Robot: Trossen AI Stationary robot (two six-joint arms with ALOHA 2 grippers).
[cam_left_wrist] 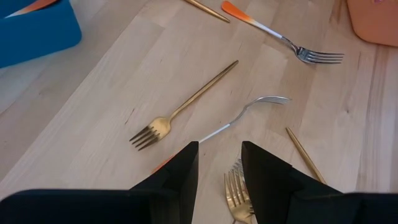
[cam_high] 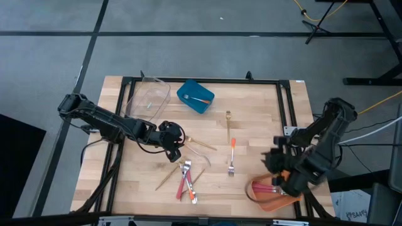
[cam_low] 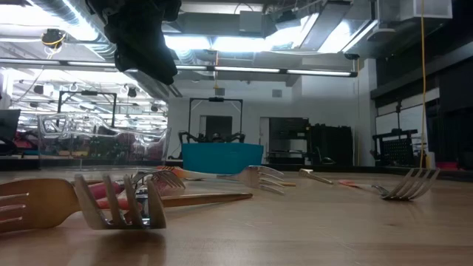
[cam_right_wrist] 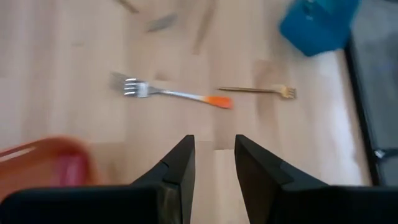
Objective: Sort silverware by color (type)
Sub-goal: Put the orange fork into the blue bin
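Near the table's (cam_high: 251, 119) middle, the left gripper (cam_high: 174, 149), fingers apart and empty, should straddle one gold fork (cam_left_wrist: 180, 112) squarely.

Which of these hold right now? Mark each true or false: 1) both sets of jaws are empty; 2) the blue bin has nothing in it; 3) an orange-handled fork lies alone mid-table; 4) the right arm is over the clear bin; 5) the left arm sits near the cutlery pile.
1) True: the left gripper and right gripper both show open jaws with nothing between them.
2) False: the blue bin already holds an orange-handled utensil.
3) True: the orange-handled fork lies apart from the rest, mid-table.
4) False: the right arm is by the orange bin; the clear bin is at the far left.
5) True: it hovers just beside the cutlery pile.
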